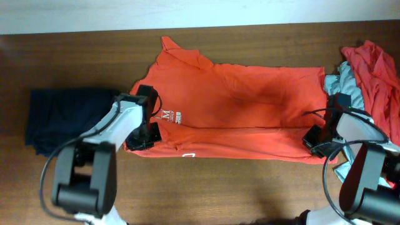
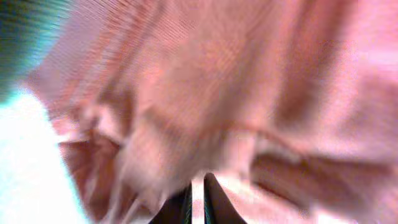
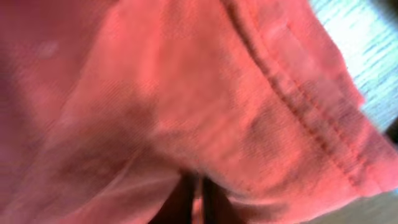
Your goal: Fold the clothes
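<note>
Both ends of orange-red T-shirt (image 1: 250, 100) clamped, left tool (image 2: 198, 190) beside chest print (image 1: 172, 116), right tool (image 3: 194, 186) at hem (image 3: 311, 130), shirt spread on tabletop (image 1: 219, 194)

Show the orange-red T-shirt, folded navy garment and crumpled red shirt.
orange-red T-shirt (image 1: 250, 100): overhead view, chest.
folded navy garment (image 1: 62, 119): overhead view, left.
crumpled red shirt (image 1: 378, 72): overhead view, right edge.

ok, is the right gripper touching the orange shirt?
Touching. The right wrist view shows the shirt draped straight onto the right gripper, with a strip of cloth caught between its nearly closed fingertips.
</note>
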Action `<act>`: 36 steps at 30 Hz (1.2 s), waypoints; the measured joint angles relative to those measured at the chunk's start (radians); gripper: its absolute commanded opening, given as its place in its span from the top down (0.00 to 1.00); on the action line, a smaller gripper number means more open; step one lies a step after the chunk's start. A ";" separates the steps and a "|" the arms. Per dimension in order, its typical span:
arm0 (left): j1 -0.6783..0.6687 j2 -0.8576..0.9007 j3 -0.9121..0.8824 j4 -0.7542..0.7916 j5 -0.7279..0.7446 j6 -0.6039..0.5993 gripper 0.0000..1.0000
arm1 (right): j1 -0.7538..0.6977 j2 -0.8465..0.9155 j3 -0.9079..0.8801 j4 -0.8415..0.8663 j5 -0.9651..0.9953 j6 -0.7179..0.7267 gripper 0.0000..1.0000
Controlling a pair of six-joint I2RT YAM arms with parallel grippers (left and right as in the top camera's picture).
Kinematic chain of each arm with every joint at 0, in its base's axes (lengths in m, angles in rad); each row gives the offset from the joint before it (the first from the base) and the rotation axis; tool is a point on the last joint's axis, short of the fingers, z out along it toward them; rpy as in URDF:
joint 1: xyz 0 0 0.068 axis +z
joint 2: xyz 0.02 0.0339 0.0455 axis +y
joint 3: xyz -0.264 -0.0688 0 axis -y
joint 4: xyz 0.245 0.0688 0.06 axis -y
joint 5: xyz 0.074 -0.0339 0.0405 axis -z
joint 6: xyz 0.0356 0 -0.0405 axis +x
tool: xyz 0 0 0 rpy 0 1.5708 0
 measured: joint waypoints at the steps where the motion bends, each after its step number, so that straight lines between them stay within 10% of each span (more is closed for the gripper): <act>1: 0.002 -0.036 -0.004 -0.002 -0.001 0.002 0.75 | -0.002 -0.026 -0.005 -0.003 -0.022 -0.014 0.61; 4: 0.003 -0.174 -0.005 0.003 -0.003 0.017 0.44 | -0.003 -0.108 -0.011 -0.026 -0.063 -0.043 0.39; 9: 0.003 -0.401 -0.003 0.062 -0.008 0.041 0.39 | -0.003 -0.308 -0.011 -0.060 -0.151 -0.051 0.37; 25: 0.003 -0.058 -0.003 0.290 0.052 0.102 0.82 | -0.003 -0.250 -0.011 0.039 -0.249 -0.069 0.95; 36: 0.011 0.029 0.000 0.272 0.053 0.040 0.97 | -0.003 -0.008 -0.011 0.065 -0.237 -0.064 0.96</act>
